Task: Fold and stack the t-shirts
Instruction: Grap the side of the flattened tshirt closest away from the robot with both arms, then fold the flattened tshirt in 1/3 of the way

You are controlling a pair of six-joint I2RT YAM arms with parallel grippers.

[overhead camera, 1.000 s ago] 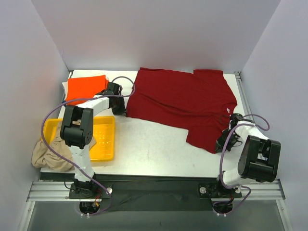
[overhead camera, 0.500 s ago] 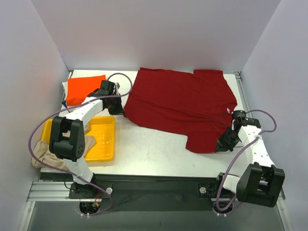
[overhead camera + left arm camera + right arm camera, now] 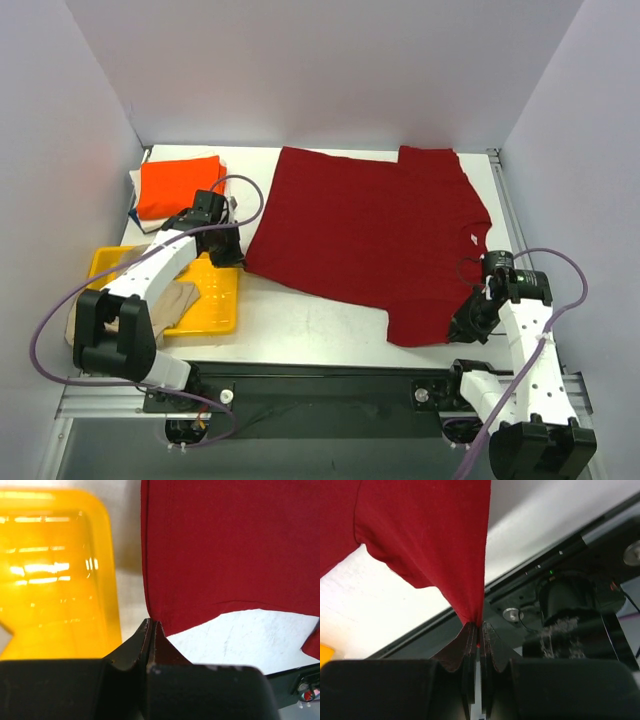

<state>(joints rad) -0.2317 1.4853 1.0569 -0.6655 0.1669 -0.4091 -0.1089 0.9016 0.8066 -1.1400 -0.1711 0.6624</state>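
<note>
The spread shirt (image 3: 370, 230) lies right of the tray (image 3: 218, 300), folded shirt (image 3: 178, 185) behind it.

Bright, even light is falling from overhead in the top view, leaving only faint shadows. Left of the left gripper (image 3: 151, 630), white glare streaks are flaring across the yellow tray (image 3: 55, 570) — and the gripper's own near body is blurring into flat black. Above the right gripper (image 3: 479, 630), the dark red t-shirt (image 3: 420, 530) is showing soft, while the table (image 3: 375, 610) beside it is washing out pale.

Bare table (image 3: 310, 315) between yellow tray (image 3: 222, 305) and dark red t-shirt (image 3: 370, 220); walls (image 3: 80, 120) close around
</note>
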